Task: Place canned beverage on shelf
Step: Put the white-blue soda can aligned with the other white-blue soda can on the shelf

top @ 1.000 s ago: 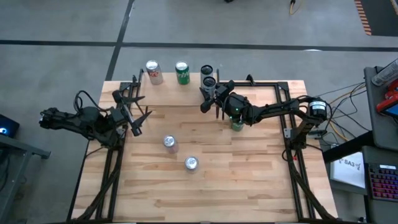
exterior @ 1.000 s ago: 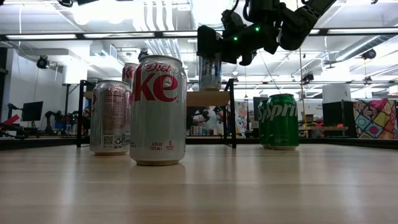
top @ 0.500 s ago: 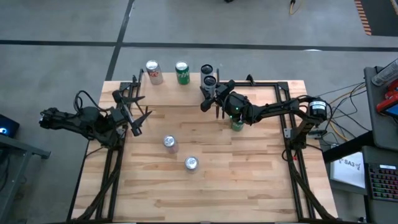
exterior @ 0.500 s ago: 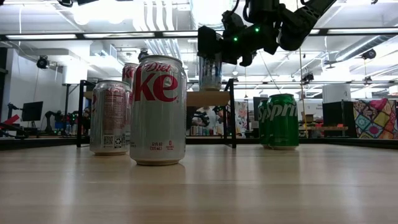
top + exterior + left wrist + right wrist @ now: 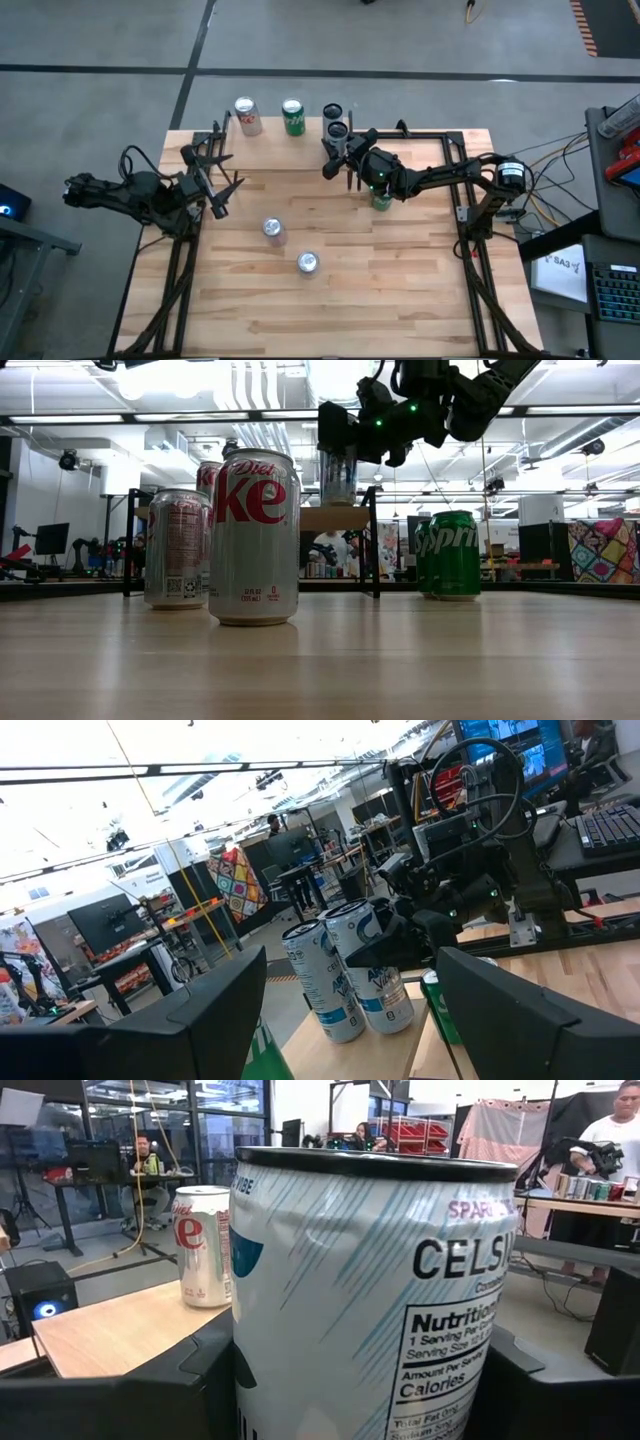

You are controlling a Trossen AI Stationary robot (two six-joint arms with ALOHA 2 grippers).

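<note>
My right end effector pinches a white Celsius can standing upright on the shelf at its right end, just beside a second Celsius can; a Diet Coke can and a green Sprite can also stand on the shelf. My left end effector waits spread at the bench left edge, holding nothing. Two silver cans sit mid-bench, and another Sprite can stands under my right arm.
</note>
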